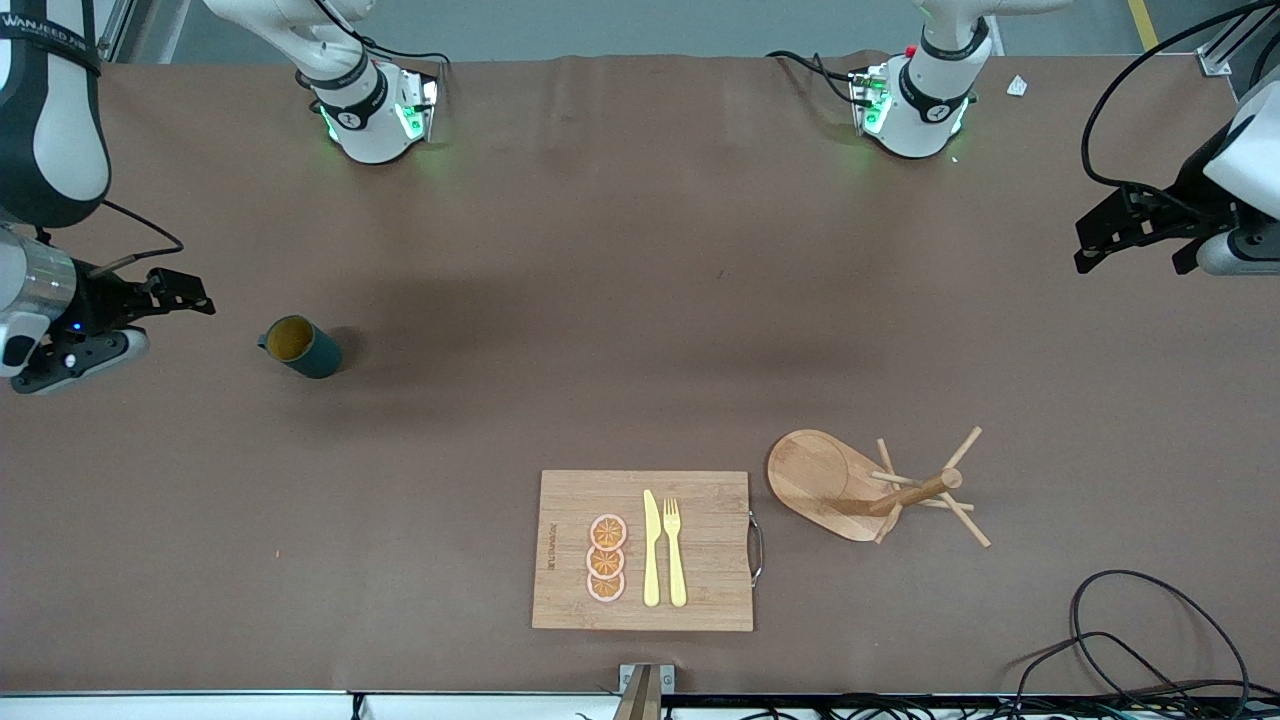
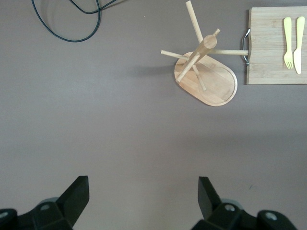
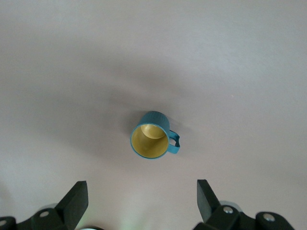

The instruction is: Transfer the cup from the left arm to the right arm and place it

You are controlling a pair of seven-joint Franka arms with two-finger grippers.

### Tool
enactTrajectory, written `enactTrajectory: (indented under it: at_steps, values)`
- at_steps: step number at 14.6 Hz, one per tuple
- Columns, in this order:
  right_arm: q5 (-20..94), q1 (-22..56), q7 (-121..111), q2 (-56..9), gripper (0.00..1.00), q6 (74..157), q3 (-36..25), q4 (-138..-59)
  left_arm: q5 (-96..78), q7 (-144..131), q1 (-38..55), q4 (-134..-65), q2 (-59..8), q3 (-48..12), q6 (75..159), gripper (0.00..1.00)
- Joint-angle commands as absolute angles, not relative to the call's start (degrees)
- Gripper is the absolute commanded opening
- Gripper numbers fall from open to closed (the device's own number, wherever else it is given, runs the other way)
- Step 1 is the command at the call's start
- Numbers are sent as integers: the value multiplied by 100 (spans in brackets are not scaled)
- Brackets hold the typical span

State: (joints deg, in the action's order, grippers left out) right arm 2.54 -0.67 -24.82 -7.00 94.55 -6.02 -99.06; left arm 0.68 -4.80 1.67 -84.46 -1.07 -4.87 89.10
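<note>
We see the small dark teal ribbed mug [image 1: 301, 346] with its mustard-brown inside standing upright on the brown table [image 1: 640, 300], toward the right arm's end, and nothing holds it. Its loop handle points away from the middle of the table, toward the right gripper [image 1: 165, 300]. This gripper hangs at the edge of the table near the mug, and its fingers [image 3: 74, 201] are spread wide apart and empty; in the right wrist view the mug [image 3: 152, 136] lies just ahead of the gap between them.

The left gripper [image 1: 1135, 235] waits at the left arm's end of the table, well apart from the mug, and its fingers [image 2: 76, 195] are also wide apart with nothing between them. Near it stands the light wooden peg rack on an oval base [image 1: 880, 487], and beside the rack lies the bamboo cutting board [image 1: 645, 550] with a yellow knife, a yellow fork and orange slices.

We judge that the right arm is clearly the nearer one to the mug, although the task names the left arm first.
</note>
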Motion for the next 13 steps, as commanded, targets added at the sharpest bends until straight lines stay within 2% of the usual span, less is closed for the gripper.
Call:
enactTrajectory:
  at_steps: [1, 5, 11, 13]
  values:
    - [273, 69, -1174, -282, 100, 9159, -563, -9967, 88, -457, 167, -8341, -132, -501, 8824, 100]
    - [89, 351, 271, -132, 100, 8991, -562, -9836, 88, -492, 167, -8341, -132, -501, 8824, 100]
    - [-255, 308, 211, -193, 100, 8526, -562, -8887, 88, -483, 167, -8341, -132, -501, 8824, 100]
    - [-264, 238, -51, -193, 100, 8517, -589, -8824, 88, -483, 167, -8350, -132, -501, 8824, 100]
